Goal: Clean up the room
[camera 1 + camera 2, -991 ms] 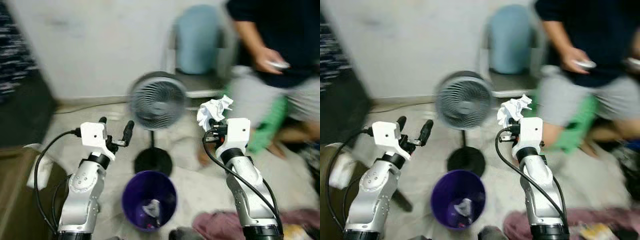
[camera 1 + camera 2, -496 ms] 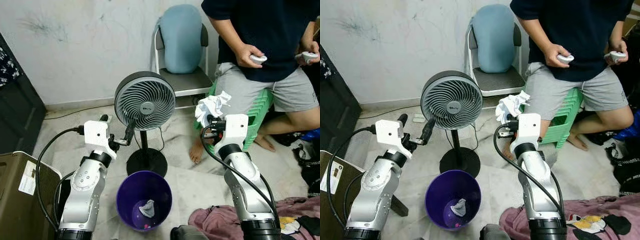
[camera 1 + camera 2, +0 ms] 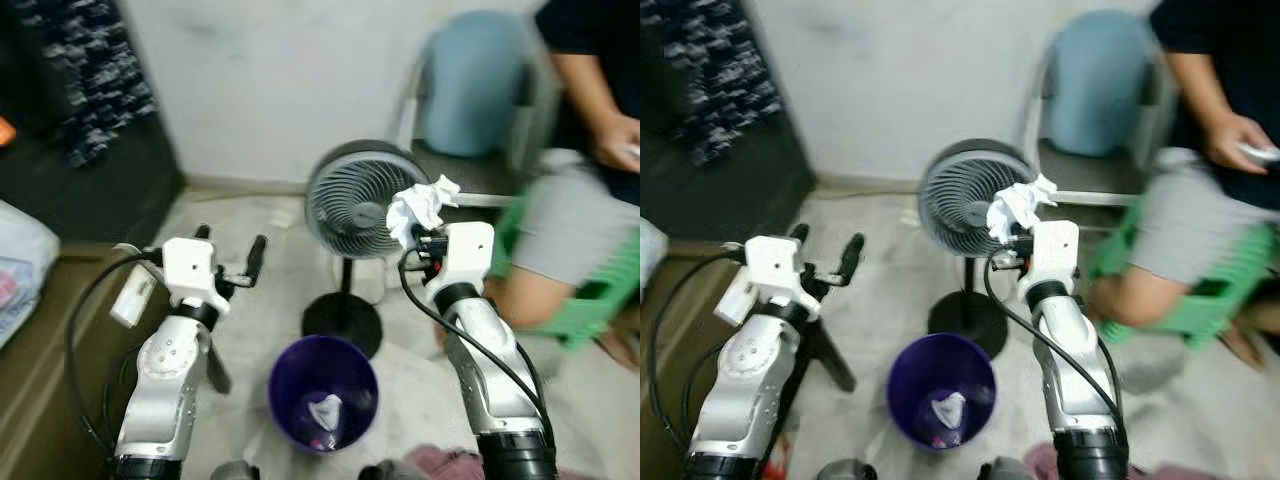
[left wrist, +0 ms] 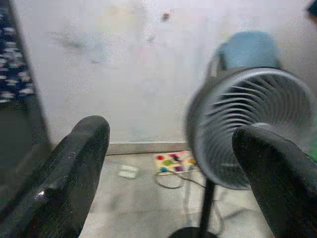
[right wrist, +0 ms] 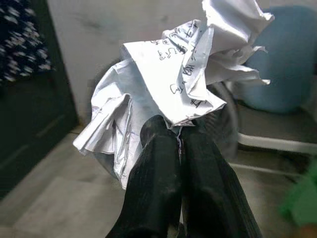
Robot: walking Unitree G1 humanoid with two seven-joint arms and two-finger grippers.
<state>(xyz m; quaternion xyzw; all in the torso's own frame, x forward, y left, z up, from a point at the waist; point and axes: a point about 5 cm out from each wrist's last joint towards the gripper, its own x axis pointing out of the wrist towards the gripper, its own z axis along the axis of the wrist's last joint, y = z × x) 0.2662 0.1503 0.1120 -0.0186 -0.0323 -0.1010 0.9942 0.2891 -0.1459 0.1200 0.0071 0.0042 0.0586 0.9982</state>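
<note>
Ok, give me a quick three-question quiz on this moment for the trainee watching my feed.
1. True or false: the right gripper is shut on the crumpled paper.
2. Multiple choice: what already lies in the purple bin? A) a white scrap B) a shoe C) a bottle
3. Fill in: the left gripper has its fingers ____, with the grey fan seen between them in the left wrist view.

Key: 1 true; 2 A; 3 open.
</note>
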